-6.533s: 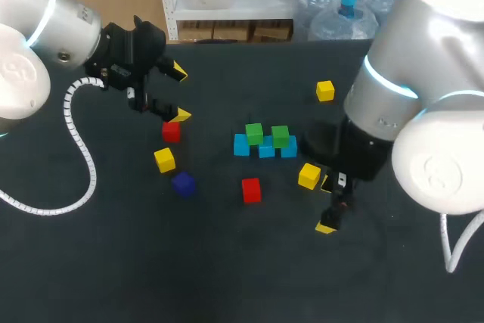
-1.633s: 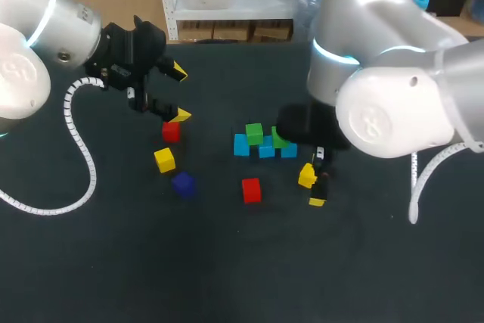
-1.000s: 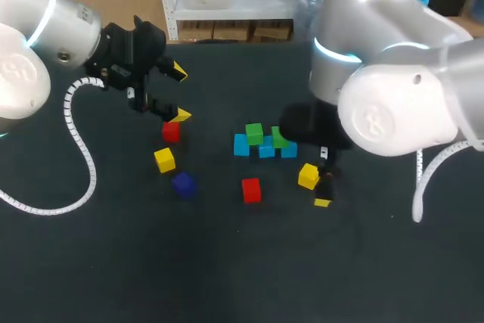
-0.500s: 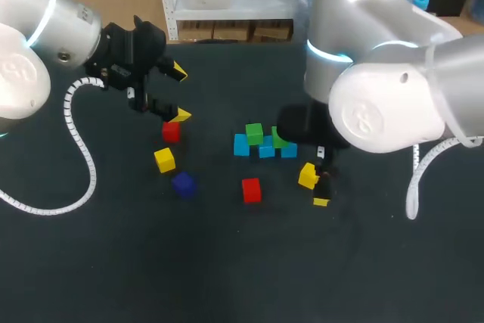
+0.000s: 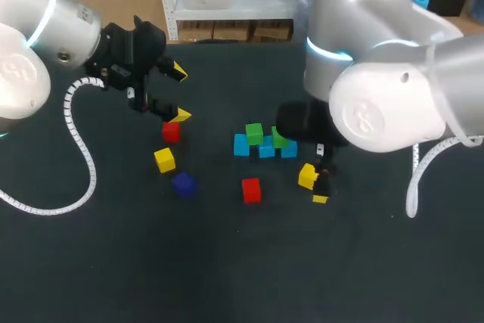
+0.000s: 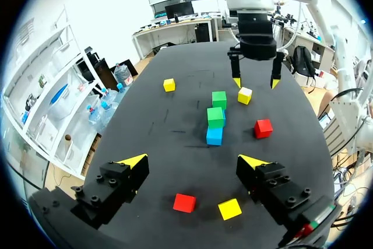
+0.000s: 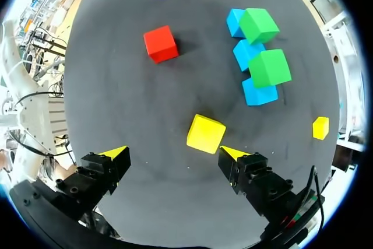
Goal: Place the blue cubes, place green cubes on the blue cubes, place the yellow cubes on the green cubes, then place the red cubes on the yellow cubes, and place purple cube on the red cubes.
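Both spread wide, the right tool (image 7: 172, 153) has a yellow cube (image 7: 206, 133) just ahead, the left tool (image 6: 192, 160) a red cube (image 6: 185, 202) beneath.

Evenly, brightly lit from above. Soft, faint shadows beside cubes (image 7: 161, 44) on matte black counter (image 5: 227, 262). Mild glare on right arm (image 5: 378, 111).

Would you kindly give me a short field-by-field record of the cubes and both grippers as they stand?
blue cubes: three in a row on the table
green cubes: two, on top of the blue row
right gripper: open; nearest yellow cube lies just ahead of and below its fingers, not gripped
left gripper: open, empty, above left red cube and left yellow cube
loose: middle red cube, purple cube, far yellow cube
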Tool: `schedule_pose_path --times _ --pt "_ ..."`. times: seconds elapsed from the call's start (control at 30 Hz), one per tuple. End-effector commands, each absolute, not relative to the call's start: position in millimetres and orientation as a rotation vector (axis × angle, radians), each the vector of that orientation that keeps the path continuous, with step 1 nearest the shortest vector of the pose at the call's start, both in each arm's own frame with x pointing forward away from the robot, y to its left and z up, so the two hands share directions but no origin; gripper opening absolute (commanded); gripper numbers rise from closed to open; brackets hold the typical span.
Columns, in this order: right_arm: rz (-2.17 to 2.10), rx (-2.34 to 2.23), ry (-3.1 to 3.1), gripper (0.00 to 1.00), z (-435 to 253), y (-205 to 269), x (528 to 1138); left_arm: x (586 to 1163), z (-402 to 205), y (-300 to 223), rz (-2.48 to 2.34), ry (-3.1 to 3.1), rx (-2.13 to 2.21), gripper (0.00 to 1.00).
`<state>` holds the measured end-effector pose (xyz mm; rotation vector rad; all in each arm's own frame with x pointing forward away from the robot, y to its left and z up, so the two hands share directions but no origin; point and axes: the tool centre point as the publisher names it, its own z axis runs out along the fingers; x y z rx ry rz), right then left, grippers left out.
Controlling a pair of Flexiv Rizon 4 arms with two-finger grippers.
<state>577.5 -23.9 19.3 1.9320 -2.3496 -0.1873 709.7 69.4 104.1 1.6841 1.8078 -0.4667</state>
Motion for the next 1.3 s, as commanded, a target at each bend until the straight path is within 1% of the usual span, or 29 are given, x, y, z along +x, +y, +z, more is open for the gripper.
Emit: schedule_pose_path --times 0.03,0.57,1.3 --pt "-0.186 1.936 -2.34 1.0 18 -22 581 709 103 71 -0.469 1.8 1.682 1.0" --pt "-0.253 1.924 -2.325 1.0 11 -20 584 709 103 71 -0.469 1.8 1.682 1.0" --pt "-0.23 1.919 -2.332 1.0 5 -18 575 709 103 71 -0.469 1.8 1.682 1.0"
